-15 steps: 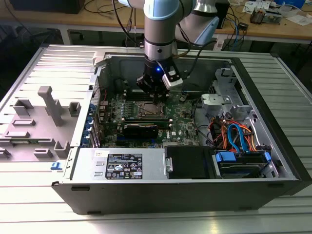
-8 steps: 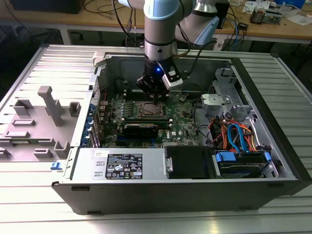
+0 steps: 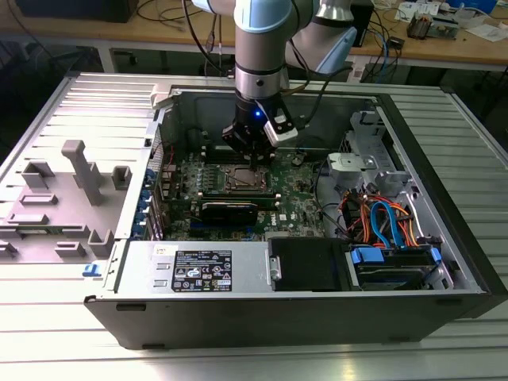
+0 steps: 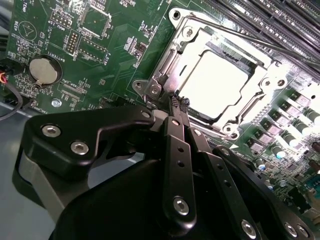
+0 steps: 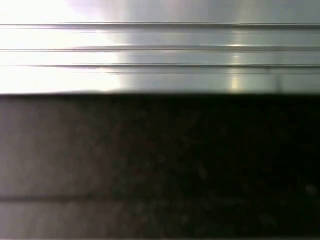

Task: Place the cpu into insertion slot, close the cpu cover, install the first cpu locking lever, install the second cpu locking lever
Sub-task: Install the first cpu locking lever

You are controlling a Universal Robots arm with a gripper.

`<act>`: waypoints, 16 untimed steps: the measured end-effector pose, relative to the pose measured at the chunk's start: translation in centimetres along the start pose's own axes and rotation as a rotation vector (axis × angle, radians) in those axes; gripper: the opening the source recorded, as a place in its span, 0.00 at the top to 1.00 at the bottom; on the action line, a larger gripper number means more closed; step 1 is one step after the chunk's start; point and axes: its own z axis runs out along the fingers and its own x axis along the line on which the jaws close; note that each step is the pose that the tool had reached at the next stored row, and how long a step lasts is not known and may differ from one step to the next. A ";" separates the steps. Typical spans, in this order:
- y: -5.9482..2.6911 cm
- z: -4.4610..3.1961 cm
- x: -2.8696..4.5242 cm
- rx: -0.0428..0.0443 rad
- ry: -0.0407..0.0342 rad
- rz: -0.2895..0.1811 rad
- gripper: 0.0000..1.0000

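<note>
In the exterior view, an open computer case [image 3: 317, 262] lies on its side on a ribbed metal worktop [image 3: 95, 103]. The arm [image 3: 262, 48] reaches down into the case, and the gripper [image 3: 255, 159] hangs just above the insertion slot [image 3: 243, 179] on the green board [image 3: 302, 202]. A grey plastic fixture [image 3: 83, 171] stands on the worktop toward the exterior view's left, right beside the case.

In the second wrist view, the gripper [image 4: 179, 103] has its fingers [image 4: 174, 125] pressed together, with nothing pinched between them. Their tips sit at the edge of the cpu cover [image 4: 200, 42], beside a corner screw [image 4: 155, 89]. The cover lies flat over the slot, and the cpu [image 4: 220, 82] shows through its cut-out, seated in the slot. A thin lever [image 4: 250, 37] runs along the cover's far side. A coin battery [image 4: 44, 69] sits on the board, well apart from the slot.

The first wrist view shows a bright ribbed metal surface [image 5: 160, 50] above a dark blurred band [image 5: 160, 165].
</note>
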 end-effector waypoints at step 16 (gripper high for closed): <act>0.10 0.20 -0.33 -0.0118 0.0042 -0.004 0.89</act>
